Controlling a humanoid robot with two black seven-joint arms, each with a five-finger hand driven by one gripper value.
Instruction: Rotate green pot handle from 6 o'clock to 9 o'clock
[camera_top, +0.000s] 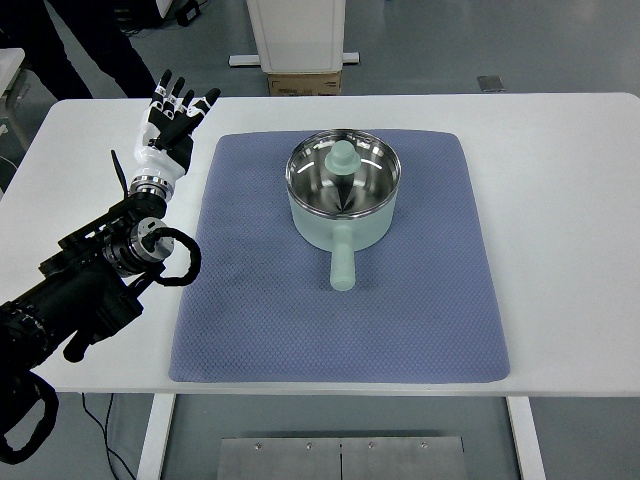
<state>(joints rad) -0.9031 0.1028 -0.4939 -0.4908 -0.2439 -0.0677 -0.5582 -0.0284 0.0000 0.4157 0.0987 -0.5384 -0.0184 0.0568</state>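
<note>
Hovering left of the mat, left hand spread, seemingly empty; green pot handle points toward robot.

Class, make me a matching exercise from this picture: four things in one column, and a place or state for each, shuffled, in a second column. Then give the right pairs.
Things:
1. pot
2. handle
3. mat
4. left hand

Places or states:
A. points toward the near table edge
B. open, fingers spread, over the bare table left of the mat
C. lies flat under the pot
D. stands on the far half of the mat, a knobbed lid right side up on it

Pairs: 1-D, 2-A, 3-C, 4-B
</note>
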